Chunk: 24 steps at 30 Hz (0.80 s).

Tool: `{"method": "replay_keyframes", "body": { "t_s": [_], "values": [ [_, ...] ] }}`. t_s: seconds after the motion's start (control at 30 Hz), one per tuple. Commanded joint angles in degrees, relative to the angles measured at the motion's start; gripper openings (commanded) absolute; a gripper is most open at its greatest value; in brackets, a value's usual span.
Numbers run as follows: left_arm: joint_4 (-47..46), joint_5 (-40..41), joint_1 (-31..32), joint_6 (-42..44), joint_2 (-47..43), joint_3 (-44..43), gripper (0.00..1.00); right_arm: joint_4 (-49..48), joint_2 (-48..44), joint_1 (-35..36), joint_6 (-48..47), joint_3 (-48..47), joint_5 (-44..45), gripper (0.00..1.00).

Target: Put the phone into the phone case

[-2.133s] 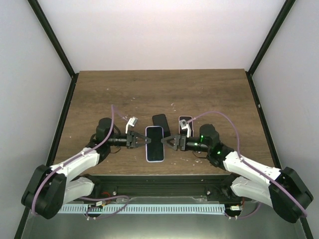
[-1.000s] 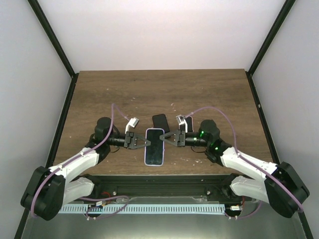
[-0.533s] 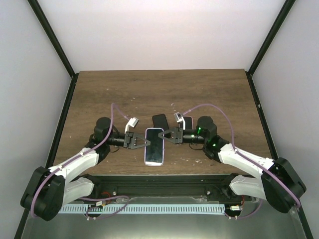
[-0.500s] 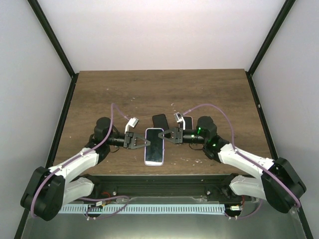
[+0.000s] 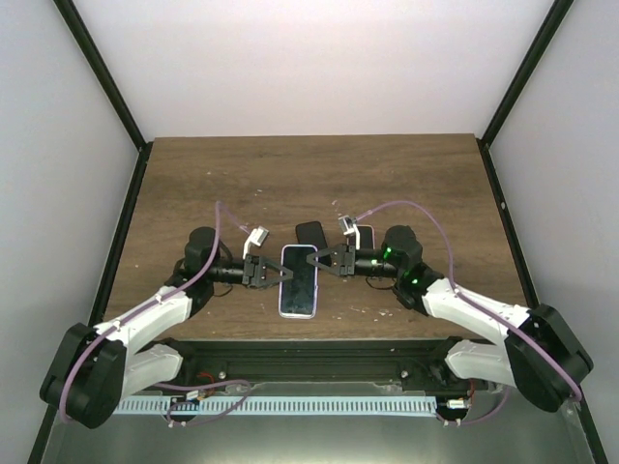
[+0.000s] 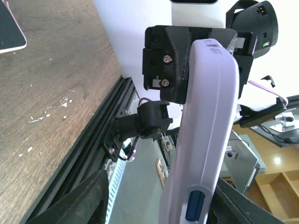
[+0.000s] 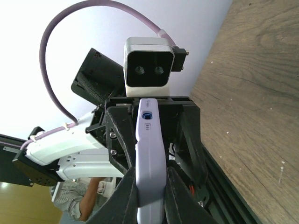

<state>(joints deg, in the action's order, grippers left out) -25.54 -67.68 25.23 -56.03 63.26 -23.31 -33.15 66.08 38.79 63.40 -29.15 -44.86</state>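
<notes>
Since the phone sits between the 2 arms, close to the near edge of the desk, start there. I judge it a light, stiff, flat slab with a glass face that could crack. The lilac case around its rim looks smooth-sided but a little yielding. Take hold close to a long edge, across the thickness, with the pads on the case's lip rather than mid-screen.

The left gripper has its jaws spread, 1 on each side of the phone's left edge. A clear gap shows beside one finger, so it carries nothing. The right gripper pinches the phone's right edge toward the far end, jaws pressed against the lilac rim.

Farther back, a black phone-shaped thing lies just beyond the phone's far end.
</notes>
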Motion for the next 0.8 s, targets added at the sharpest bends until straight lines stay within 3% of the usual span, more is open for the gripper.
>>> {"method": "replay_keyframes", "body": {
  "t_s": [0.0, 0.1, 0.27, 0.37, 0.47, 0.63, 0.77],
  "values": [
    [-7.33, -0.04, 0.25, -4.45, 1.13, 2.49, 0.50, -11.55, 1.22, 0.15, 5.32, -2.31, -1.32, 0.01],
    [-12.25, -0.68, 0.25, -7.22, 1.93, 3.38, 0.40, -11.44, 2.21, 0.17, 5.19, -2.97, -0.38, 0.01],
    [-12.19, -0.66, 0.25, -7.13, 1.71, 3.46, 0.31, -9.23, 3.25, 0.15, 3.52, -3.76, 1.58, 0.01],
    [-12.36, -0.49, 0.25, -7.06, 1.75, 3.37, 0.19, -9.33, 3.72, 0.15, 3.52, -3.65, 1.21, 0.03],
    [-12.89, 0.48, 0.25, -7.32, 1.69, 2.91, 0.13, -6.77, 3.35, 0.15, 2.33, -3.63, -0.78, 0.23],
    [-13.18, 3.39, 0.25, -7.86, 1.51, 0.44, 0.08, 5.52, -0.48, 0.15, -3.14, -1.95, -2.55, 0.60],
    [-11.81, 5.00, 0.25, -6.45, 1.42, -2.67, 0.08, 6.83, -4.49, 0.37, -1.84, 2.55, -2.11, 0.76]
  ]
}}
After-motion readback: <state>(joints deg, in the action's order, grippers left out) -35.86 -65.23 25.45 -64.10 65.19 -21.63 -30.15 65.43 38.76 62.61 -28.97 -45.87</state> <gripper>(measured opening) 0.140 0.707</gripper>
